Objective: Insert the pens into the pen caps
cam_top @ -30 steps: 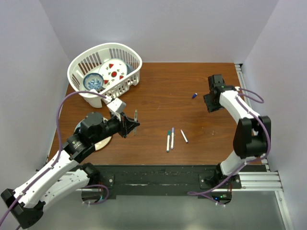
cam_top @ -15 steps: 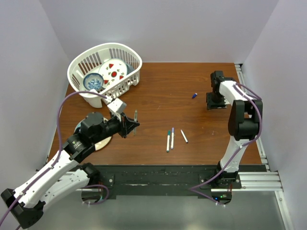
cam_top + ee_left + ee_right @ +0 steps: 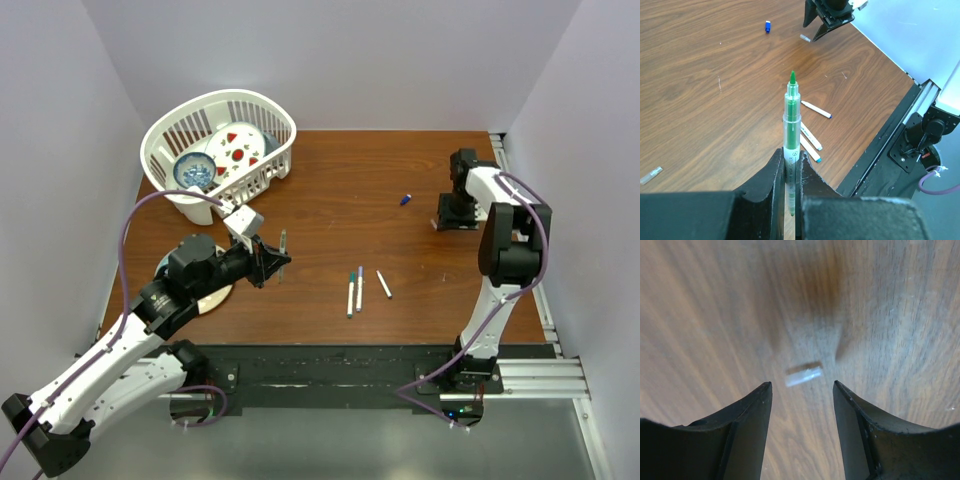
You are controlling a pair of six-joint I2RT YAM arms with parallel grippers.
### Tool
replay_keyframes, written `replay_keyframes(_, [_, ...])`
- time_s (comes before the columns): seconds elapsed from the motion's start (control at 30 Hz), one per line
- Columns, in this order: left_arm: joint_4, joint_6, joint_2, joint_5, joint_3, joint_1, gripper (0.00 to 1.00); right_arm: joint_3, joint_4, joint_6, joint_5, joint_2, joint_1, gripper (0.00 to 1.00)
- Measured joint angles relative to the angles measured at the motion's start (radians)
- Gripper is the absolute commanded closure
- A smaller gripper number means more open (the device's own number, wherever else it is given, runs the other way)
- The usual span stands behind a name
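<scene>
The left gripper is clamped on an uncapped green-tipped pen, held above the table. The right gripper, jaws apart, hovers over a small pale cap lying on the wood; it is blurred, possibly clear plastic. Cap pickup seems in hand: next, lower and close squarely around it

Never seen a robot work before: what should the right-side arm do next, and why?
Probably lower the right hand and close it on the small clear cap. Its fingers stand open either side of the cap, which lies on the table untouched, while the left hand holds an uncapped green pen, tip exposed and needing a cap.
</scene>
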State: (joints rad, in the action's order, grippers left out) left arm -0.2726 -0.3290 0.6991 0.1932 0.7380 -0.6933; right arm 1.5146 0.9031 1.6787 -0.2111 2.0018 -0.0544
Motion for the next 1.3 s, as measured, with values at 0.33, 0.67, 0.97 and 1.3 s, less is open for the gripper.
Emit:
replay_keyframes(0.33, [0.0,0.0,0.0,0.0,0.0,0.0,1.0,0.021,0.012,0.008,0.029,0.043,-0.01,0.44])
replay_keyframes(0.67, [0.0,0.0,-0.002,0.0,0.0,0.0,1.0,0.069,0.039,0.01,0.046,0.096,-0.011,0.47])
replay_keyframes(0.97, [0.0,0.0,-0.008,-0.008,0.0,0.0,1.0,0.093,0.087,-0.03,0.046,0.117,-0.011,0.76])
replay_keyframes(1.3, [0.0,0.0,-0.034,-0.016,0.0,0.0,1.0,0.042,0.013,-0.205,0.048,0.09,-0.01,0.75])
